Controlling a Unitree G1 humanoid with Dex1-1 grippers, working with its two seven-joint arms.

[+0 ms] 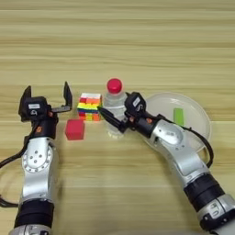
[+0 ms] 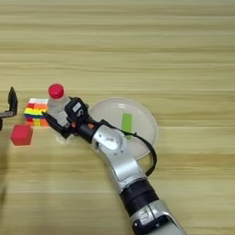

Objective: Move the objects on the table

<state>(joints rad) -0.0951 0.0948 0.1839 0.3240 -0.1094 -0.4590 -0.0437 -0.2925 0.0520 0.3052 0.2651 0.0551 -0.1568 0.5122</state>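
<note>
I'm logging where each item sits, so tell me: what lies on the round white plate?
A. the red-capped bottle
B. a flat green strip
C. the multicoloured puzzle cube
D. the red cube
B: the flat green strip lies on the white plate, while the bottle, puzzle cube and red cube stand on the table left of it.

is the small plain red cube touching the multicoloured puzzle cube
Apart. The left eye view shows the small plain red cube and the multicoloured puzzle cube behind it.

Bright, even light; soft shadows; slight blur.
</note>
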